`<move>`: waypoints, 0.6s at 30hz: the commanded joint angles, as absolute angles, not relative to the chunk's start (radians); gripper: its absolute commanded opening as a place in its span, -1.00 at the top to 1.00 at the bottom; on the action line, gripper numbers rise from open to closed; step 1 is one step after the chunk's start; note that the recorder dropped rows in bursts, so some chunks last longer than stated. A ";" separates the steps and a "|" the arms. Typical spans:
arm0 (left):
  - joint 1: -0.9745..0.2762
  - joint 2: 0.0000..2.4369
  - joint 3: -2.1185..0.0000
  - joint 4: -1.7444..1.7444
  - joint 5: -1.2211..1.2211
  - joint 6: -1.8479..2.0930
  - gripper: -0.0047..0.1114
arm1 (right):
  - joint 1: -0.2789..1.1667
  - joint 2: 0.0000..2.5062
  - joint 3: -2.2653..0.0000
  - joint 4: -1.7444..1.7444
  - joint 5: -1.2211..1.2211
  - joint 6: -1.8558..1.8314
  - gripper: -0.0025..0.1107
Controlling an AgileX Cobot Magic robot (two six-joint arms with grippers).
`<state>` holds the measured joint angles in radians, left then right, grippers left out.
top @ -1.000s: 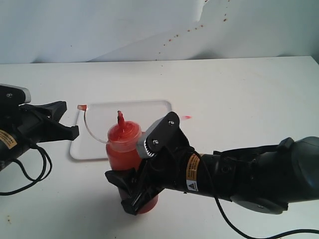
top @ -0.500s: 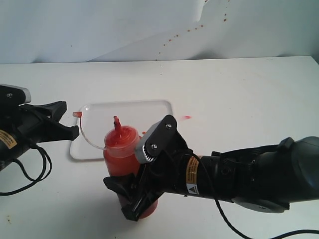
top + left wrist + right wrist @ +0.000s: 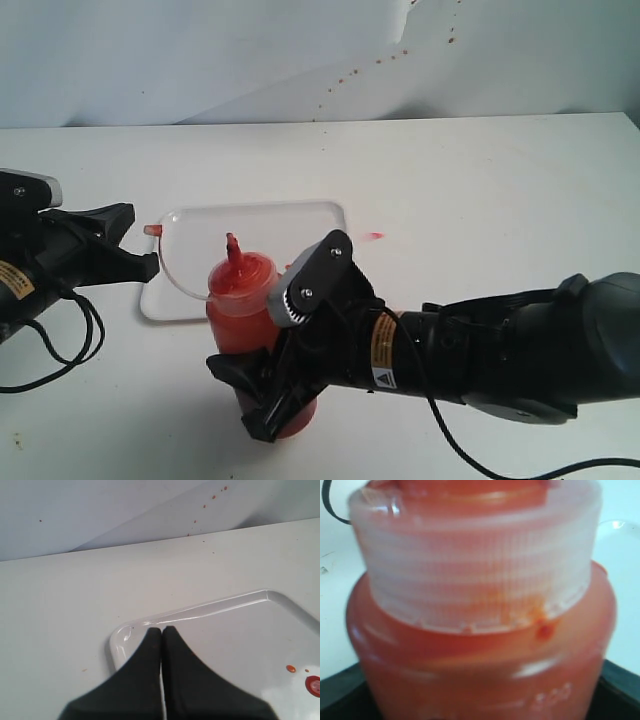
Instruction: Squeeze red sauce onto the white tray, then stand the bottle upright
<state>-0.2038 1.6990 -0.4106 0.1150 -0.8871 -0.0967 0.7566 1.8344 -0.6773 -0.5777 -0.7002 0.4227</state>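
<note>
The right gripper (image 3: 245, 395) grips the translucent orange-red plastic squeeze bottle (image 3: 240, 300), upright before the flat white plastic tray (image 3: 300, 215); its embossed digits (image 3: 552, 695) and the arm's yellow label (image 3: 382, 355) are unreadable. A glossy red sauce drop (image 3: 314, 684) lies on the tray; the left gripper (image 3: 161, 630), clenched empty, hovers over its corner.

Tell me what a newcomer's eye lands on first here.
The orange-red bottle is roughly upright in front of the white tray, gripped low by the right gripper. Next come the shut left gripper over the tray's corner and a red sauce drop on the tray.
</note>
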 commanded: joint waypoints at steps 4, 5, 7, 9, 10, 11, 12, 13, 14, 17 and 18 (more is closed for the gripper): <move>-0.207 1.703 -0.408 0.115 -0.901 -0.104 0.92 | 0.758 1.823 -0.758 -0.599 -0.685 0.457 0.96; -0.207 1.703 -0.408 0.115 -0.901 -0.104 0.92 | 0.758 1.823 -0.758 -0.606 -0.682 0.457 0.96; -0.207 1.703 -0.408 0.115 -0.901 -0.104 0.92 | 0.758 1.823 -0.758 -0.644 -0.651 0.474 0.96; -0.207 1.703 -0.408 0.115 -0.901 -0.104 0.92 | 0.758 1.823 -0.758 -0.676 -0.631 0.511 0.96; -0.207 1.703 -0.408 0.115 -0.901 -0.102 0.92 | 0.758 1.823 -0.758 -0.695 -0.629 0.519 0.96; -0.207 1.703 -0.408 0.115 -0.901 -0.102 0.92 | 0.758 1.823 -0.758 -0.699 -0.629 0.524 0.96; -0.207 1.703 -0.408 0.115 -0.901 -0.102 0.92 | 0.758 1.823 -0.758 -0.699 -0.629 0.524 0.96; -0.207 1.703 -0.408 0.115 -0.901 -0.102 0.92 | 0.758 1.823 -0.758 -0.699 -0.629 0.524 0.96; -0.207 1.703 -0.408 0.115 -0.901 -0.102 0.92 | 0.758 1.823 -0.758 -0.699 -0.629 0.524 0.96; -0.207 1.703 -0.408 0.160 -0.893 -0.109 0.92 | 0.758 1.835 -0.758 -0.699 -0.639 0.526 0.96; -0.207 1.703 -0.408 0.194 -0.893 -0.128 0.92 | 0.758 1.848 -0.758 -0.692 -0.645 0.525 0.96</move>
